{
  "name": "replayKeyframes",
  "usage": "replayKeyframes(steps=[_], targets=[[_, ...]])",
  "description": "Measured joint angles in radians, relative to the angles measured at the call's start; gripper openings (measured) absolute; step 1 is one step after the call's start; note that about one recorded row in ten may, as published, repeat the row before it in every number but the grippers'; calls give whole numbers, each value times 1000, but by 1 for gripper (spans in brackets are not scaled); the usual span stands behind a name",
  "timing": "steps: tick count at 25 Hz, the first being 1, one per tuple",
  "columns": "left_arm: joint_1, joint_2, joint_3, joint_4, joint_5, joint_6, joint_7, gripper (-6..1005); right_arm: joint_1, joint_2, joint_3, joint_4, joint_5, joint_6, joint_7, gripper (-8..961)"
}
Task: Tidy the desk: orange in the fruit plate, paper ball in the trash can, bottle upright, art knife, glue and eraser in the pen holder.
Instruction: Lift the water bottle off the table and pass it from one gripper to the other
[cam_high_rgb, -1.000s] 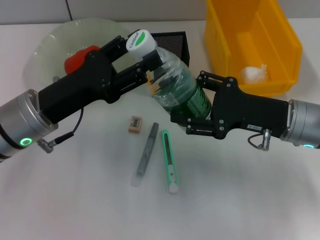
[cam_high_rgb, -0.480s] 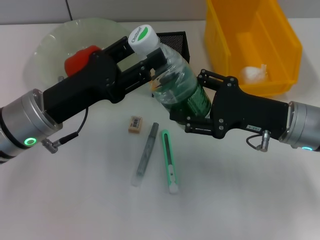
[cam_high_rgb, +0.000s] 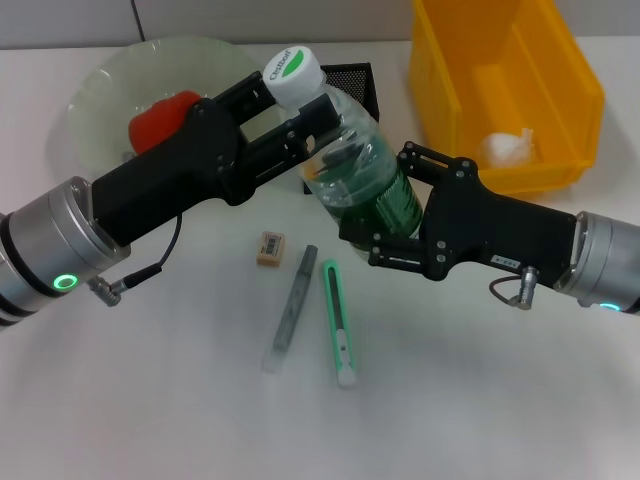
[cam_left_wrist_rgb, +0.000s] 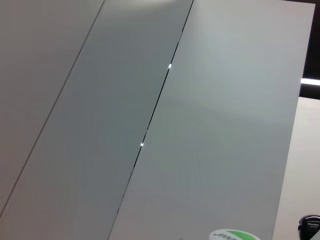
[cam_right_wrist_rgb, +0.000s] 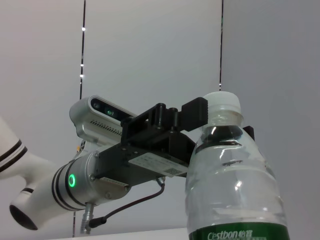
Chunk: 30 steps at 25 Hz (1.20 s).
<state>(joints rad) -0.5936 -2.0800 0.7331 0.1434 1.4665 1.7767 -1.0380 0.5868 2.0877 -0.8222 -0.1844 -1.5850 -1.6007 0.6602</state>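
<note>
Tilting nearer upright than a second ago, the water bottle (cam_high_rgb: 358, 170) sits centre frame, clamped at the body by the right gripper (cam_high_rgb: 385, 230), with the left gripper around the neck but not yet closed on it; it is still held high above the table.

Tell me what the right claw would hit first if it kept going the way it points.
Nothing beyond the bottle it already grips; past that, likely the left claw at the neck.

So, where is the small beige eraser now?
In the head view, the small beige eraser lies on the white table, left of the grey glue stick and below the left tool.
</note>
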Motion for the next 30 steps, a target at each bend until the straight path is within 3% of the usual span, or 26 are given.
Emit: replayKeyframes(steps=[30], targets=[[1,0,0,-13,-9,9,25,592,7,3,-3,74,31,-1,-42,763]])
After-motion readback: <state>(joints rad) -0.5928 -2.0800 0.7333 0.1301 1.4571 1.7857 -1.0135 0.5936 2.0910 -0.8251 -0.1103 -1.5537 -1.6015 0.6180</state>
